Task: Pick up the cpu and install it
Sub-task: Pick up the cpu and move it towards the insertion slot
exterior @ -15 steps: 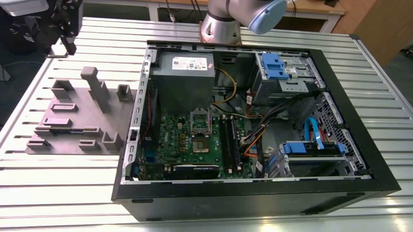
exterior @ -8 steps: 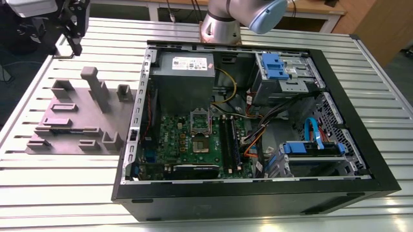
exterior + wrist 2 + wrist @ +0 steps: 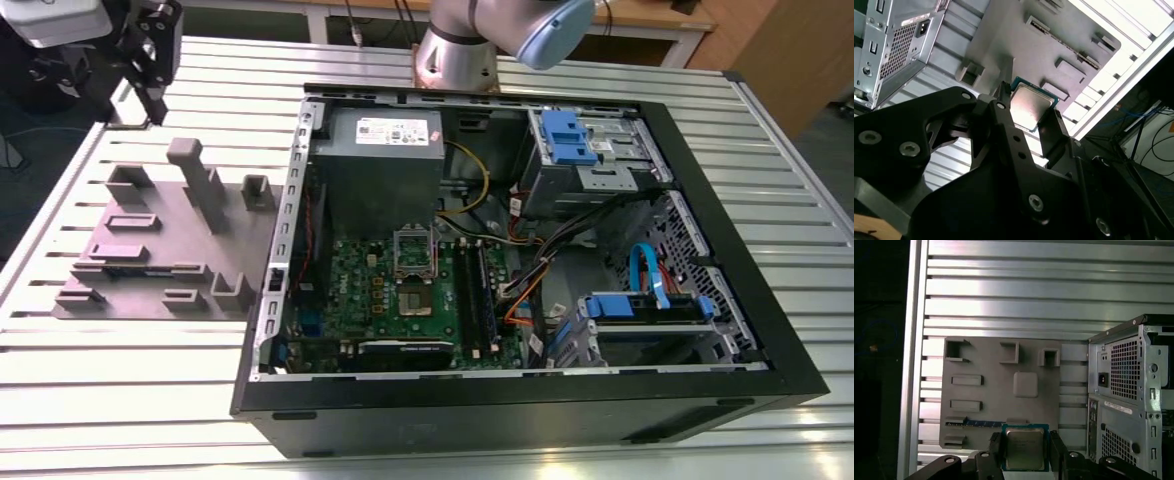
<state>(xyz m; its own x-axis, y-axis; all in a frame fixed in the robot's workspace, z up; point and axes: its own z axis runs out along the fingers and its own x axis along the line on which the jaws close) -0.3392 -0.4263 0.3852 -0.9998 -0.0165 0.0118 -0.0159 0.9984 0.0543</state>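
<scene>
Silvery cpu (image 3: pixel 1024 448) held in end effector (image 3: pixel 1026 452), w/ grey tray (image 3: pixel 984 407) nearby

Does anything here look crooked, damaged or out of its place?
Nothing stands out. In the first wrist view the cpu sits straight in the pincer, its edges parallel to those of the grey holder tray, and its metal top shows no visible damage.

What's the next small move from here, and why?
Probably carry the chip sideways toward the open case. The hand is shut on the chip, held off the grey tray, and the socket sits inside the case.
</scene>
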